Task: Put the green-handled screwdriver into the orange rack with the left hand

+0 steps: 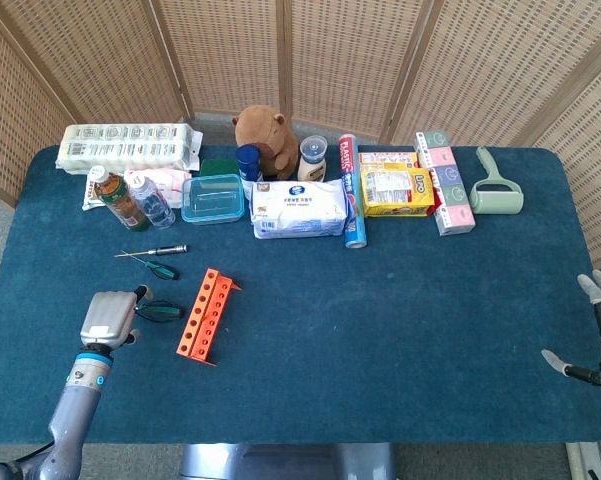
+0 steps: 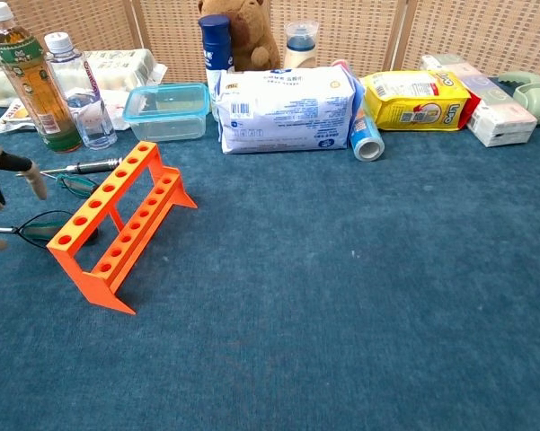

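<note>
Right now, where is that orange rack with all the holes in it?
In the head view the orange rack stands on the blue table's left half, just right of the green-handled screwdriver and the left hand.

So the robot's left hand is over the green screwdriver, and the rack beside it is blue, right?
Not quite: the rack is orange, as the head view shows. The rest holds: the left hand is over the green screwdriver, which lies beside the rack.

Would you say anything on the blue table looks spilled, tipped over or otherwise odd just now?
Nothing looks spilled or damaged. The orange plastic rack stands upright with every visible hole empty, three screwdrivers lie loose on the cloth left of it, and the red-and-blue tube lies on its side beside the white wipes pack.
</note>
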You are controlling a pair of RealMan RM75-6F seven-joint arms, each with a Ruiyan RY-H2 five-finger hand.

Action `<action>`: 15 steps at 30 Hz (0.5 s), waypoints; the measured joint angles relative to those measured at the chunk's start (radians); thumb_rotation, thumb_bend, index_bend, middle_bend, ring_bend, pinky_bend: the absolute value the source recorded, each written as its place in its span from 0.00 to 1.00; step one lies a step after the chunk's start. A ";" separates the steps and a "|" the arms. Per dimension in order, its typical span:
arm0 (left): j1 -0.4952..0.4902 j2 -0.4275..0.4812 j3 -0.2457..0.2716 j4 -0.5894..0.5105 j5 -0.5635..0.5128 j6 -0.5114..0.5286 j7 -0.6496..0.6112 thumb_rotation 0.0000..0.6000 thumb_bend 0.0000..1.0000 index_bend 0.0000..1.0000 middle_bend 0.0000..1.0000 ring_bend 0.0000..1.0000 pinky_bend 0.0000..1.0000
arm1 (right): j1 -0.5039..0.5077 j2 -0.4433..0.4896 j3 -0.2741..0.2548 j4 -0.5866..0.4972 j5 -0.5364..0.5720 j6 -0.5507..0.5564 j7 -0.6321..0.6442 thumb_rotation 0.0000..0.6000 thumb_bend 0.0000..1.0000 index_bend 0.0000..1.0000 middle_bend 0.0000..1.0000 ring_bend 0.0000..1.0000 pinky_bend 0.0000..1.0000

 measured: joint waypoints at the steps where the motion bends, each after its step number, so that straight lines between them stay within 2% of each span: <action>1: -0.005 -0.009 0.000 0.011 -0.003 -0.001 0.000 1.00 0.21 0.35 0.95 0.89 0.90 | 0.000 0.001 0.000 0.000 0.000 -0.001 0.004 1.00 0.09 0.03 0.00 0.00 0.00; 5: -0.026 -0.046 0.001 0.054 -0.008 -0.006 -0.009 1.00 0.23 0.35 0.95 0.89 0.90 | -0.001 0.006 0.000 0.000 0.000 -0.001 0.016 1.00 0.09 0.03 0.00 0.00 0.00; 15: -0.057 -0.087 0.012 0.080 -0.037 -0.009 0.003 1.00 0.26 0.35 0.95 0.89 0.90 | 0.000 0.009 -0.001 -0.001 -0.002 -0.003 0.024 1.00 0.09 0.03 0.00 0.00 0.00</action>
